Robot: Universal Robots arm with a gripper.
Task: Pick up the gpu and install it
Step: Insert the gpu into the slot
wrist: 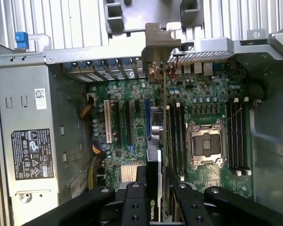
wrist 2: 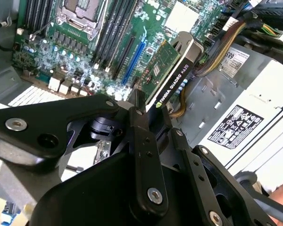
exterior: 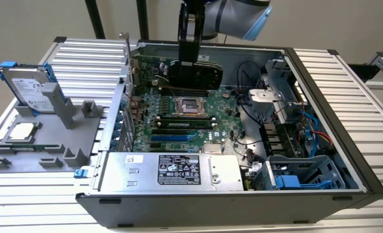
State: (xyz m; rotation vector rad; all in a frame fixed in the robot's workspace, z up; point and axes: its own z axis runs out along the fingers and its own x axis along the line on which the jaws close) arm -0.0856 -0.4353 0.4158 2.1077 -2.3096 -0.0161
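The gpu (exterior: 195,75) hangs on edge above the far part of the green motherboard (exterior: 178,131) inside the open computer case. My gripper (exterior: 190,54) is shut on its upper edge. In the second wrist view the gpu (wrist 2: 172,75) shows its green board and black cooler, reaching out from between the black fingers (wrist 2: 140,110). The first wrist view sees the gpu (wrist: 156,141) edge-on, its silver bracket (wrist: 161,42) toward the case's slotted rear wall, over the motherboard beside the blue slot (wrist: 147,117) and apart from it.
A silver power supply (exterior: 178,170) fills the case's near end. The CPU socket (exterior: 190,104) and memory sticks (exterior: 185,121) lie below the card. Cables and a drive cage (exterior: 308,177) crowd the exterior view's right. A grey holder (exterior: 42,155) outside carries a blue-framed hard drive (exterior: 29,87).
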